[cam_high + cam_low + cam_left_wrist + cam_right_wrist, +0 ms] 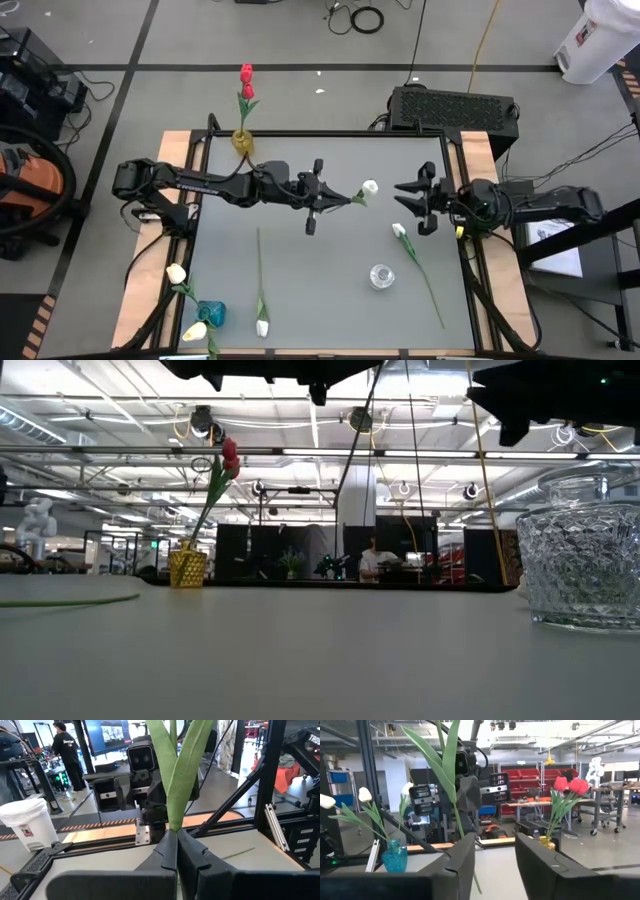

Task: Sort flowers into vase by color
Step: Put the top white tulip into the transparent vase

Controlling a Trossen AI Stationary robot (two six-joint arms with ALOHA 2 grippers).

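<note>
We see three vases on the table (330, 300). The yellow vase (242, 141) at the far edge holds two red tulips (246, 78). The blue vase (211, 313) at the near left corner holds three cream tulips (177, 273). The clear glass vase (381, 276) holds nothing. The left end effector (318, 199) is pressed together, pinching the stem of a white tulip (369, 187) above the table's middle. The right end effector (415, 203) stands spread, just beside that bloom. Two more white tulips, one (262, 326) near the blue vase and another (400, 231) beside the glass vase, lie on the table.

industrial lab: red parts bins (530, 780), ceiling trusses (300, 430)
</note>
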